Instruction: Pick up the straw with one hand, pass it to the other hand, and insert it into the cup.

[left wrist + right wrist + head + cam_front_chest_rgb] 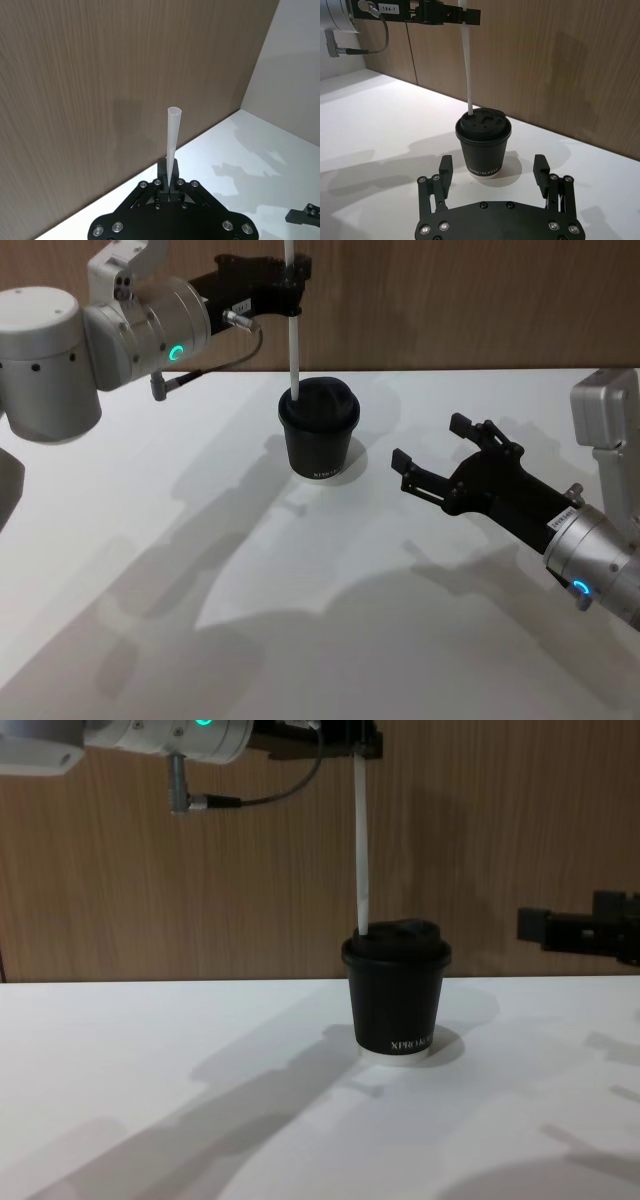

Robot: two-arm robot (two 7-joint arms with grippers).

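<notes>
The white straw [294,350] hangs upright with my left gripper [292,285] shut on its upper part, directly above the cup. Its top end sticks up past the fingers [161,167] in the left wrist view, where the straw [172,135] shows as a long tube. The black lidded cup [318,435] stands on the white table at centre back. The straw's lower tip [470,107] meets the lid at its left edge; I cannot tell whether it has gone into a hole. My right gripper [430,440] is open, empty, low to the right of the cup [484,145].
A wooden wall [450,300] runs close behind the cup. A thin black cable with a metal plug [165,385] hangs from the left arm. The white table [150,590] stretches bare toward the front and left.
</notes>
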